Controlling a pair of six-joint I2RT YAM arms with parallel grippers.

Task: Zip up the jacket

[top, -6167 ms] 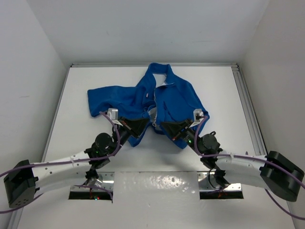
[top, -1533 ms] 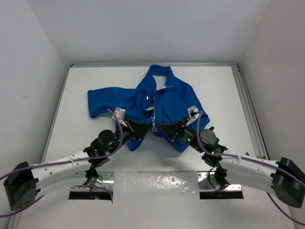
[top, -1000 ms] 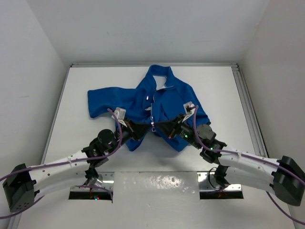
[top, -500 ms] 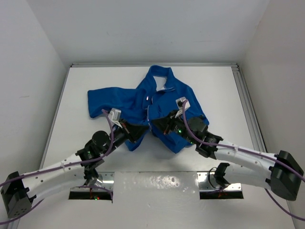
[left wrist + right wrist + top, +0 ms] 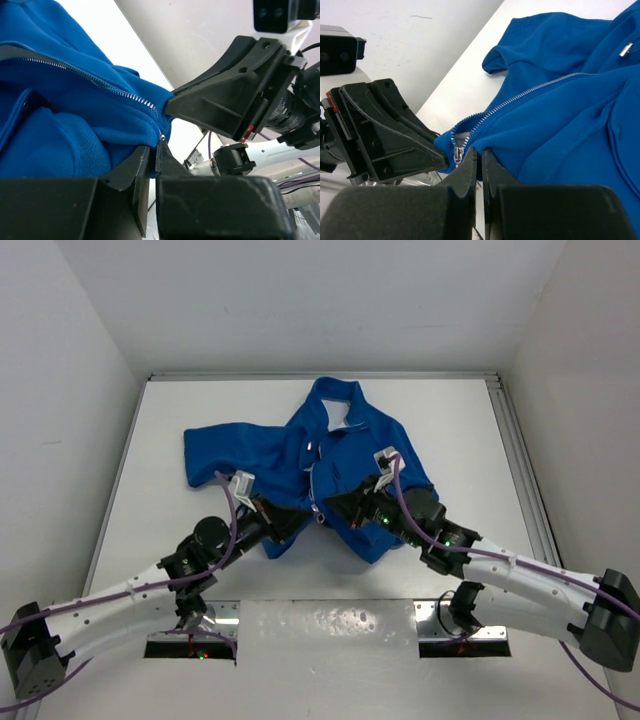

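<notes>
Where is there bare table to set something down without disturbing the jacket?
Widest patch: bare table between the jacket and the side rail. Another lies on the near side of the sleeve, toward the left wall. Crowded: the near middle, where the left gripper and right gripper pinch the jacket's bottom edge.

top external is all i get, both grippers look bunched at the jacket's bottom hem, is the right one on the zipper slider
Observer: Right wrist view: the right gripper is shut on the jacket hem, with the silver zipper slider just beside its tips, not clearly between them.
Operator: and the left
Observer: Left wrist view: the left gripper is shut on the hem corner, just under the bottom end of the zipper teeth.
Operator: do they touch
Observer: No, blue fabric shows between the two grippers' tips.
</notes>
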